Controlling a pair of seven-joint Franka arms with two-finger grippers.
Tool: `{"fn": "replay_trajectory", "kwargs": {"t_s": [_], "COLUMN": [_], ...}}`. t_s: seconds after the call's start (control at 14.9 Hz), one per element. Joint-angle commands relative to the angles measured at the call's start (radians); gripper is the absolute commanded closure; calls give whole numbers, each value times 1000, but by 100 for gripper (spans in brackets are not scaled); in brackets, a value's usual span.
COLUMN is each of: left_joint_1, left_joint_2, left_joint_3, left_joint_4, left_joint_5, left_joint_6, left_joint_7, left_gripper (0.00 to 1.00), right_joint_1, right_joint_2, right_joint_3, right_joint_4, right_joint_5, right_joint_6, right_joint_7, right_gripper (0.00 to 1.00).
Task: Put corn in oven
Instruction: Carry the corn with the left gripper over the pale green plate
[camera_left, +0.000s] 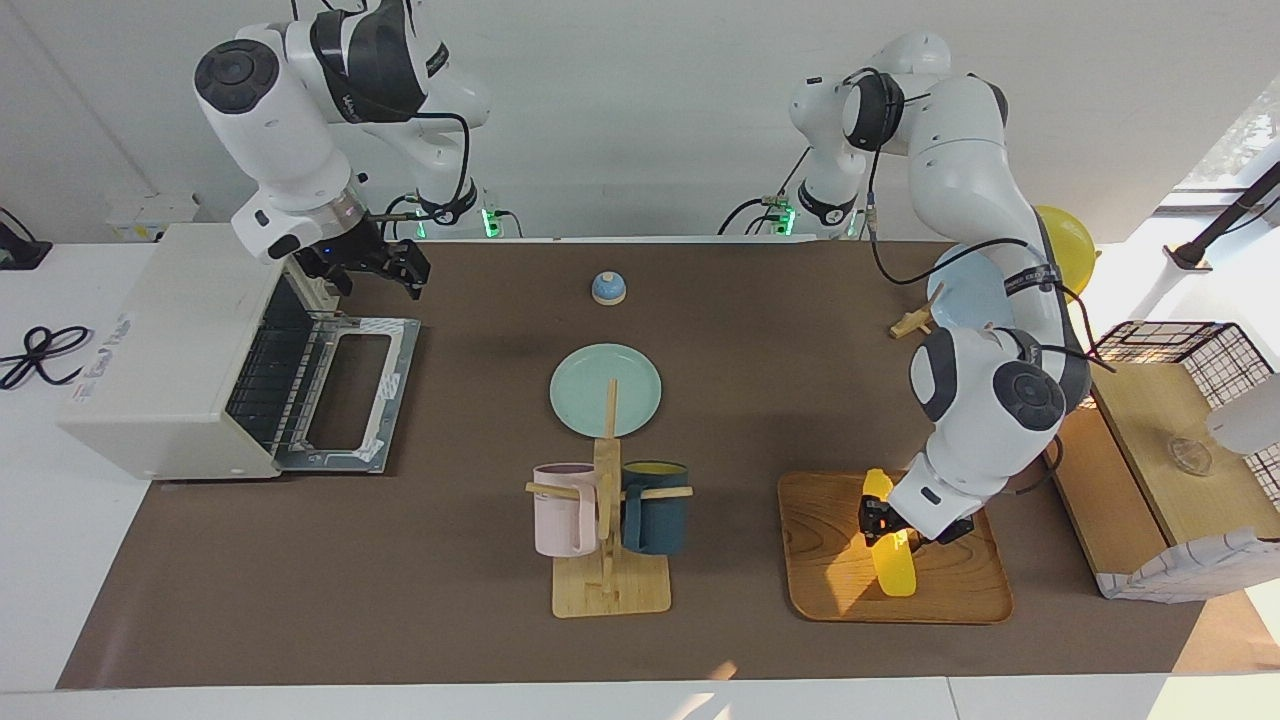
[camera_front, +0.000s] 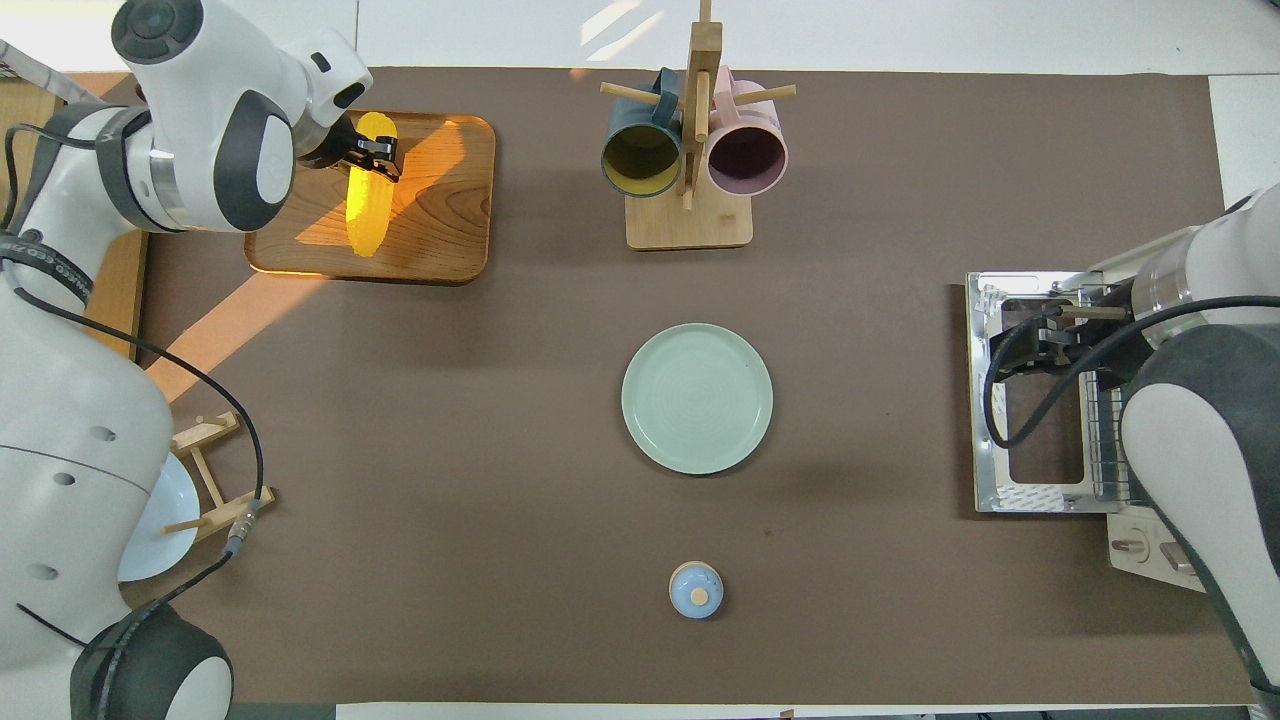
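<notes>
The yellow corn (camera_left: 893, 565) lies on a wooden tray (camera_left: 830, 560) toward the left arm's end of the table, farther from the robots than the green plate. My left gripper (camera_left: 885, 525) is down on the cob with its fingers closed around it, closer to one end than the middle. It shows in the overhead view too, gripper (camera_front: 372, 158) on corn (camera_front: 366, 215). The off-white oven (camera_left: 170, 350) stands at the right arm's end, its door (camera_left: 350, 395) dropped open and its rack showing. My right gripper (camera_left: 375, 270) hangs open and empty over the open door (camera_front: 1030, 480).
A green plate (camera_left: 605, 390) lies mid-table. A mug rack (camera_left: 608, 520) with a pink and a dark mug stands beside the tray. A small blue lidded pot (camera_left: 608, 288) sits near the robots. A wire basket (camera_left: 1190, 350) and a plate stand (camera_left: 965, 295) are by the left arm.
</notes>
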Motion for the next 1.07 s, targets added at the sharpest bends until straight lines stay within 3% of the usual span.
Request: {"fn": "replay_trajectory", "kwargs": {"t_s": [0.0,0.33,0.6,0.8,1.0], "left_joint_1": [-4,-85,-227,-323,-426], "left_joint_2": [-133,-356,-442,-486,-543], "left_joint_3": [9,3,3,3,3], "left_joint_4": [-48,-230,-359,-460,-664], "left_joint_5": [-67,-70,-72,-85,-98], "left_joint_6": [-92,-200,-175,-103,112], "left_joint_7": [-10,-153,-324,-390,-439], "left_gripper": [100,100,100,100,100], "right_joint_1": [-14,-33,-25,-25,-23], "right_joint_2": [3,4,1,1,1], "right_joint_3": [8,6,12,12,14], "right_joint_4": [6,7,7,6,4], "right_joint_5": [12,21,20,20,20], "right_joint_6": [3,5,3,8,11], "right_joint_7": [-7,-21,-13,-19,-21], "right_gripper": [0,0,0,0,0]}}
